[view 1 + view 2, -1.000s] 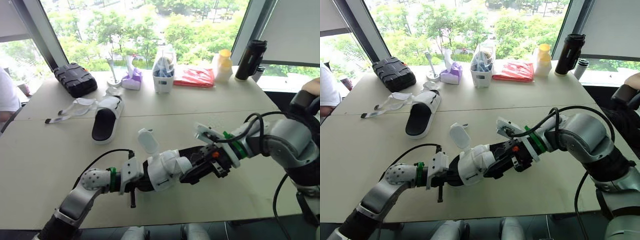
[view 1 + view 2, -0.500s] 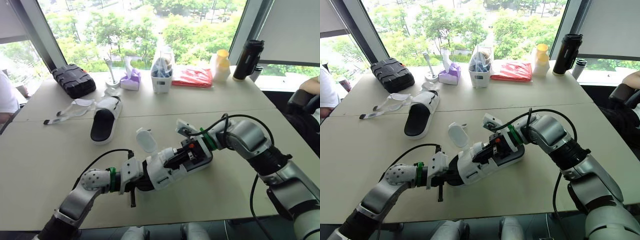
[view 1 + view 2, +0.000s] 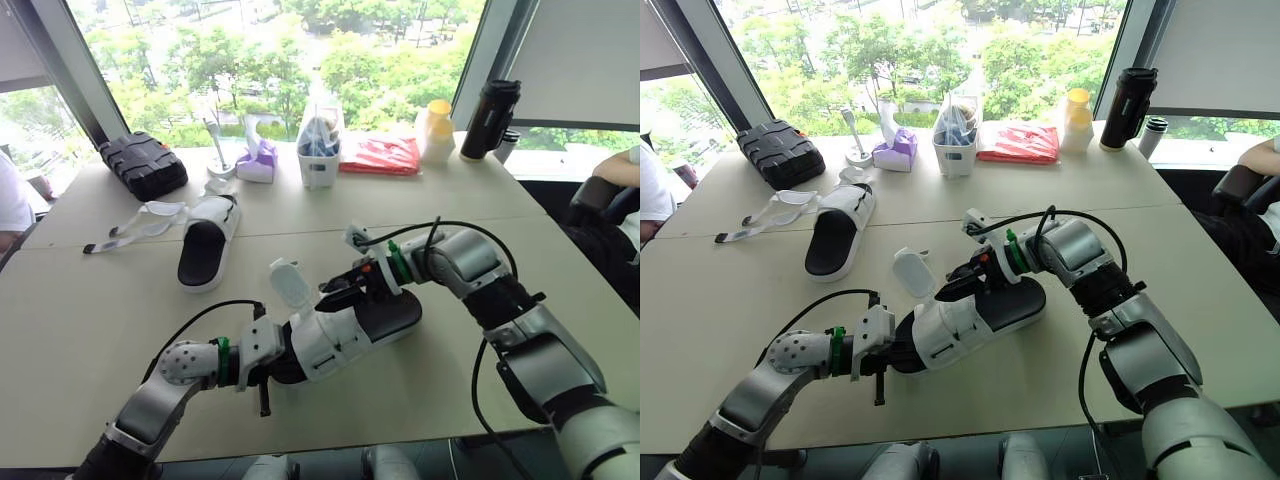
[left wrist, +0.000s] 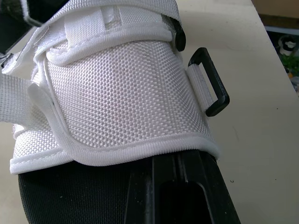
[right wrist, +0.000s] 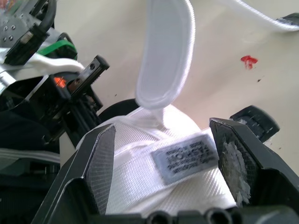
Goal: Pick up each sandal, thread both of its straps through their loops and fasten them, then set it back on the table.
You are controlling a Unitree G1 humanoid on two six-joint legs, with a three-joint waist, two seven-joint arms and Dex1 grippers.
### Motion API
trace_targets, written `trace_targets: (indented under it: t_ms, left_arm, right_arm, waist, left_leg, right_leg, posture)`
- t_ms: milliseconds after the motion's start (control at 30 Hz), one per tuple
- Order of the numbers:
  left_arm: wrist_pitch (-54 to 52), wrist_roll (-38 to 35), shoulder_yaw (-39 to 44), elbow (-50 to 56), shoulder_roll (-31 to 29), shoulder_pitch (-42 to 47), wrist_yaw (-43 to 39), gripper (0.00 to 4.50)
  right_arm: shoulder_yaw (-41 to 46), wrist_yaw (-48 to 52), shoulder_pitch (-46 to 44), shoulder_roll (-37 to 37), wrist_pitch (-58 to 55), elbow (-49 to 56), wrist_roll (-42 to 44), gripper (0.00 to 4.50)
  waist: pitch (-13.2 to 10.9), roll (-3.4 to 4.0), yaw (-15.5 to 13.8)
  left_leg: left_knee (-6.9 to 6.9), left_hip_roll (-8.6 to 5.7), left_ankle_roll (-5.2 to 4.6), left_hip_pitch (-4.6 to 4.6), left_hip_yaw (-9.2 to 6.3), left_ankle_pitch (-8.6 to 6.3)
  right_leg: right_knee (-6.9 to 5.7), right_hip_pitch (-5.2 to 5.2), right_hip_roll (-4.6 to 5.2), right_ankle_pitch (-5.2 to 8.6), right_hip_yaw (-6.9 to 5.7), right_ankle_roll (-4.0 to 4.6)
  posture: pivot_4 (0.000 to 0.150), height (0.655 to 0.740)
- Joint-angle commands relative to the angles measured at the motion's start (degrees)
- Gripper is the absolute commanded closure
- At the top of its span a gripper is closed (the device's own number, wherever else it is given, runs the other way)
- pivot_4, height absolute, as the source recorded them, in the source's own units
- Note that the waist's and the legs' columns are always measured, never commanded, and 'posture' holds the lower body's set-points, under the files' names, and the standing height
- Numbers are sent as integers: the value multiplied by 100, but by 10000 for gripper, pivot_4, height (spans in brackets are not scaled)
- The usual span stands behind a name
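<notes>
White woven sandal (image 3: 345, 335), black sole (image 3: 397, 314) under left gripper's shut fingers, right gripper (image 5: 170, 158) spread astride its upper (image 4: 126, 93) (rounded flap (image 3: 289, 283) upright).

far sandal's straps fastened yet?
No, the far sandal has its straps lying loose and splayed on the table beside it.

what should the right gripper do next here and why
Probably shift to the upright strap and close on it: the right gripper sits with jaws open astride the sandal, and that strap stands free, not yet through the black loop.
</notes>
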State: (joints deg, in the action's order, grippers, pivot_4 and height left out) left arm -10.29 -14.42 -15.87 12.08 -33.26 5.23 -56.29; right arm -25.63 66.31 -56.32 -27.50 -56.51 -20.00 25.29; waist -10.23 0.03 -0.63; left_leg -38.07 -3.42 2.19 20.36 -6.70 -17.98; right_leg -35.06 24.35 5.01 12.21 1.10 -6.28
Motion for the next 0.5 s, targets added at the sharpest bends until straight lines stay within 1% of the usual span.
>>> trace_targets:
  t_ms: [33,100,167,267,400,500]
  left_arm:
    - [-273,348,-232,-373,-69,-174,99,45000]
    - [-279,347,-234,-367,-66,-171,103,45000]
    - [-274,351,-235,-377,-64,-162,102,45000]
    - [-271,353,-234,-396,-61,-144,99,45000]
    - [-267,355,-238,-420,-51,-115,99,45000]
    - [-246,362,-238,-464,-44,-78,90,45000]
  right_arm:
    - [125,-20,-257,140,407,-294,-325,11090]
    - [184,7,-348,208,504,-488,-428,11090]
    - [407,15,-696,277,605,-850,-464,11090]
    - [544,49,-948,352,670,-1122,-521,11090]
    - [595,92,-1077,425,749,-1220,-655,11090]
    - [696,163,-1144,459,556,-1054,-594,11090]
  waist:
    - [-1,1,1]
    - [-1,1,3]
    - [-3,5,9]
    - [-3,6,5]
    - [-1,6,5]
    - [-2,8,4]
  left_leg:
    - [0,0,0,0,-1,0]
    - [0,-2,0,0,0,0]
    - [0,-2,0,0,0,0]
    - [0,-3,0,0,0,0]
    - [0,-4,0,0,-1,0]
    - [0,-5,0,2,-1,0]
  right_leg:
    - [0,0,0,0,0,0]
    - [0,0,0,0,0,0]
    - [-1,0,0,0,0,-1]
    - [-3,2,0,-1,1,1]
    - [-3,1,0,-1,1,1]
    - [-3,2,1,-1,1,1]
  posture:
    - [1500,7400]
    - [1500,7400]
    - [1500,7400]
    - [1500,7400]
    - [1500,7400]
    - [1500,7400]
